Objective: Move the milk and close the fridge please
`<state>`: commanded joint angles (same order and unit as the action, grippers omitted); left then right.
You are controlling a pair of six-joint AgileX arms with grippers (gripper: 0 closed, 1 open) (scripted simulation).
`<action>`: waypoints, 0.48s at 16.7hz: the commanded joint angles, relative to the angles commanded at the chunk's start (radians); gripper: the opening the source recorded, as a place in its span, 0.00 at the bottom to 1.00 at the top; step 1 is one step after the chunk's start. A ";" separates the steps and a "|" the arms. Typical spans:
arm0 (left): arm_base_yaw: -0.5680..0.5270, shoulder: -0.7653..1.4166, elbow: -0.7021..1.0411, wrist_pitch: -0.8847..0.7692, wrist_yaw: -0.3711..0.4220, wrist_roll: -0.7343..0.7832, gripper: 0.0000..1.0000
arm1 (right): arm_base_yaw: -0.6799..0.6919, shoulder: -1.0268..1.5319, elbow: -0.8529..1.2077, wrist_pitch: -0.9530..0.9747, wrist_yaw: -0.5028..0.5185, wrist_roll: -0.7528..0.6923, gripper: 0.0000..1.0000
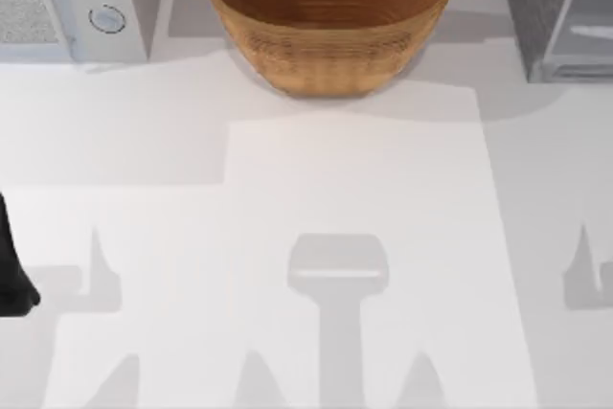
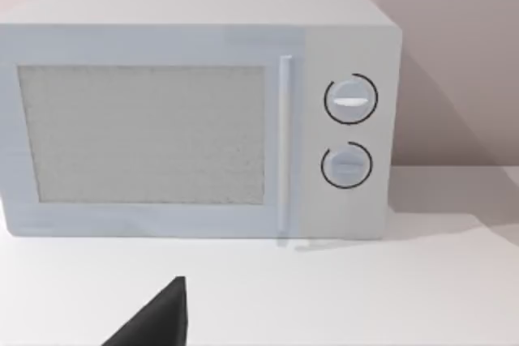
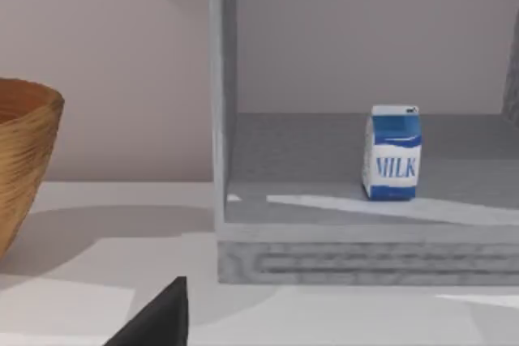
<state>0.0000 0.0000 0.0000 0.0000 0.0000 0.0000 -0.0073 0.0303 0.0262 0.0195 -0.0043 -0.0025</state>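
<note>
The fridge [image 3: 340, 200] stands open at the table's far right corner, and inside it the milk [image 3: 392, 152] sits upright on the grey floor — a small white carton with a blue top panel and blue "MILK" lettering. The wicker bowl [image 1: 329, 16] sits at the back centre, the white microwave [image 2: 195, 115] at back left, door closed. Left arm [image 1: 14, 270] at the left edge — whether either gripper's jaws are released or clenched, I can't tell.
</note>
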 joint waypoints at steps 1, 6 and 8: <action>0.000 0.000 0.000 0.000 0.000 0.000 1.00 | 0.005 -0.020 -0.018 -0.013 0.003 0.002 1.00; 0.000 0.000 0.000 0.000 0.000 0.000 1.00 | 0.007 -0.030 -0.026 -0.019 0.004 0.002 1.00; 0.000 0.000 0.000 0.000 0.000 0.000 1.00 | 0.004 -0.027 -0.023 -0.019 0.003 0.002 1.00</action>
<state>0.0000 0.0000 0.0000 0.0000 0.0000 0.0000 -0.0030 0.0028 0.0029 0.0005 -0.0011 -0.0007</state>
